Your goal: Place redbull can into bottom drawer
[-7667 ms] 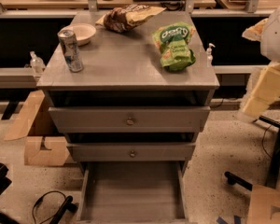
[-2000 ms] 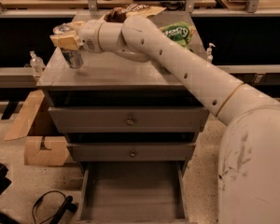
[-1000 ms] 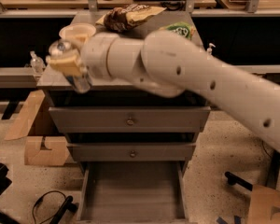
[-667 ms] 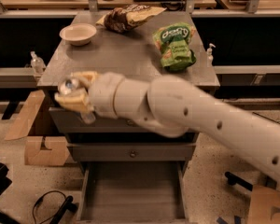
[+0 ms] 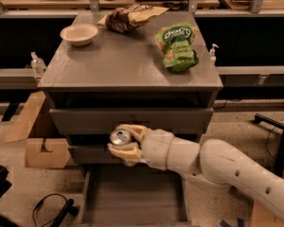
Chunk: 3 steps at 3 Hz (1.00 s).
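High front camera looks down on cabinet [image 5: 128, 67]; gripper [image 5: 117, 139] holds redbull can [image 5: 120, 136] mid-frame.

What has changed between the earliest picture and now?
The gripper took the redbull can off the cabinet top and carried it down in front of the drawers, above the open bottom drawer. The bowl, the green bag and the brown bag stayed put.

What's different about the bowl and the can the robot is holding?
The bowl sits on the cabinet top. The redbull can is gripped in the tool, in front of the drawers and above the open bottom drawer. The bowl is wide, shallow and pale. The can is narrower and shows a shiny silver top. The bowl is open on top and the can's top is closed metal. Both are round.
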### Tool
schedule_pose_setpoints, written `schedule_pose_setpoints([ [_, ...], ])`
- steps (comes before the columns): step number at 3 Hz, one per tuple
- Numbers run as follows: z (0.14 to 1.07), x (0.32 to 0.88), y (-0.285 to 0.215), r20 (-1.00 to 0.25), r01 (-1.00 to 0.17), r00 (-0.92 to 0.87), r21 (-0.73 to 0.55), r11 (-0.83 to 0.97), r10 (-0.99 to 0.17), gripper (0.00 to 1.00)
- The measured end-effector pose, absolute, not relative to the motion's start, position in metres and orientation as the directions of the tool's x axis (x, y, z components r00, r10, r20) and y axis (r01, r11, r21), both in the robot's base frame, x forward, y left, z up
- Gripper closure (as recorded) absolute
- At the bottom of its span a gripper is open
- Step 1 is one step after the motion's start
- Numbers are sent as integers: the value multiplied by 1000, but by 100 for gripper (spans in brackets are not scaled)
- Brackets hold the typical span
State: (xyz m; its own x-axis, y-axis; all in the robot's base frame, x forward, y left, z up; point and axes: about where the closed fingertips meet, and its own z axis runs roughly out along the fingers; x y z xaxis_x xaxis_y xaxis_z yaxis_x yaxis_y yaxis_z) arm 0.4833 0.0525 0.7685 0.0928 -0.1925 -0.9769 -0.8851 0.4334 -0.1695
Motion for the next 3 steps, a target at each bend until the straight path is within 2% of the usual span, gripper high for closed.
schedule_pose_setpoints([
  [1, 700, 505, -32, -981, -870, 41, -129, 476, -190, 100],
  [3, 691, 508, -18, -977, -882, 45, -137, 451, -208, 100],
])
